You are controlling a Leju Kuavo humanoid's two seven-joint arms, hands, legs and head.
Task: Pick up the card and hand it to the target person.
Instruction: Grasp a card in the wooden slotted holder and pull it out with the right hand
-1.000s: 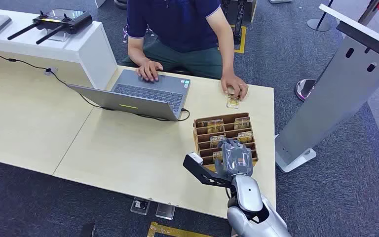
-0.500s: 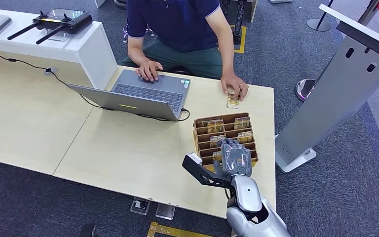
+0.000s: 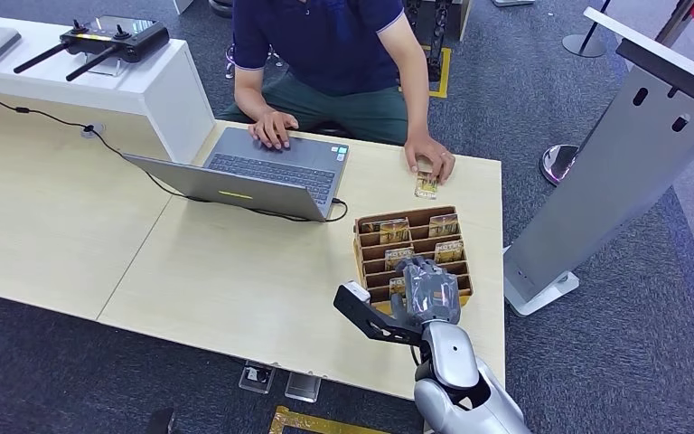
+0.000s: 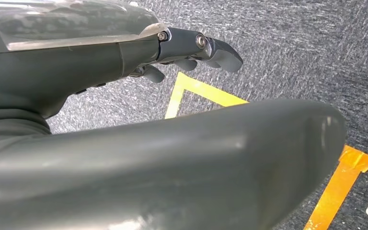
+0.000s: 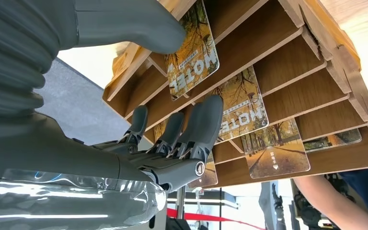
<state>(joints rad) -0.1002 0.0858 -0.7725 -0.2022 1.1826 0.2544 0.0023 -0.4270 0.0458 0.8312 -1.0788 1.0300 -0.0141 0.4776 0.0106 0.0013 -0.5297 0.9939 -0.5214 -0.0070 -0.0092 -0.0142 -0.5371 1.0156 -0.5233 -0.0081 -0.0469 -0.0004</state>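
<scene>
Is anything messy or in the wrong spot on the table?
One card lies flat on the table under the person's hand, outside the wooden card rack where the other cards stand in slots. The laptop sits at an angle. Nothing looks spilled or broken.

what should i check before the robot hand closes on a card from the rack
1. Right robot hand over the wooden card rack: ok, it hangs above the near rows.
2. Fingers at a card: ok, fingertips lie against the hotel cards, thumb apart on the other side.
3. Card already held: not ok, nothing is pinched yet.
4. Which single card sits between thumb and fingers: cannot tell.
5. Person ready to receive: not ok, one hand is on the laptop, the other rests on the table by a loose card.
6. Left robot hand: ok, holding nothing, over the carpet.
</scene>
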